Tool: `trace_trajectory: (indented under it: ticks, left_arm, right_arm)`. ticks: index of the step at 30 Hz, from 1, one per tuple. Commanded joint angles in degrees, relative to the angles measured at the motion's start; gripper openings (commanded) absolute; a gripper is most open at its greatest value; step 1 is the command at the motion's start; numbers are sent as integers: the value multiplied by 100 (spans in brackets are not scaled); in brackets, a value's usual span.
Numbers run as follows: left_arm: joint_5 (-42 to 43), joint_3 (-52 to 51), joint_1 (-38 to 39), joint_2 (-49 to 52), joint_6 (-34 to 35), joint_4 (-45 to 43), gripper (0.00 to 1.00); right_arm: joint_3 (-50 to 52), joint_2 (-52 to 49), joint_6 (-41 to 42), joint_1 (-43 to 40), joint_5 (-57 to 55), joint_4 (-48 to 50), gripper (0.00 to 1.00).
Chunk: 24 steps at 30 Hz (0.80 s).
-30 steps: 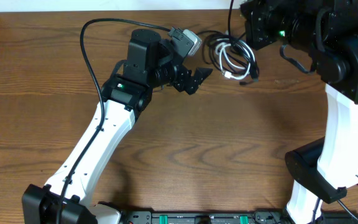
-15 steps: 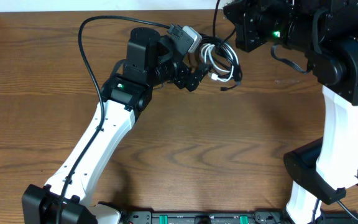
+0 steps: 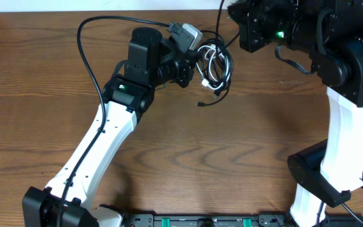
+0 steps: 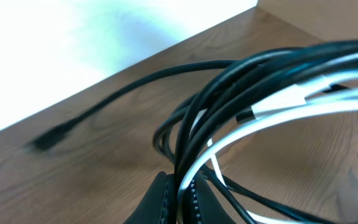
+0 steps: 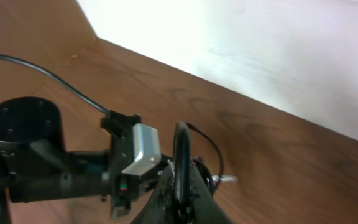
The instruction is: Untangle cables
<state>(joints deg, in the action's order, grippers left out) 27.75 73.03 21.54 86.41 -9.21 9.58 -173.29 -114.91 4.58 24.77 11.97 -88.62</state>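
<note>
The left end effector is clenched on the tangled bundle of thin black and white cords near the far edge of the brown wooden worktop. The right end effector pinches one black strand, probably to draw it free.

Bare tabletop near the front; cables, left end effector, right end effector close together at the far edge.

Evenly lit overhead view; both wrist views soft, backgrounds overexposed
</note>
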Motion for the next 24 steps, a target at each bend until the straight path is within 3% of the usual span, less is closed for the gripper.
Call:
trace_trajectory:
  ticks: [1,4,11,24]
  left_arm:
    - [-149,114,2,-59,92,24,8]
    - [-282,114,-61,-142,90,83,8]
    - [-297,114,-459,-553,72,450,7]
    - [-402,393,-2365,-1508,-411,1582,8]
  right_arm:
    - [-57,48,-28,-7,-951,-44,1]
    - [2,48,-50,-138,-1661,-170,1]
    - [361,42,-168,-721,-2046,-74,1]
    - [846,42,-205,-1937,-2074,-74,1]
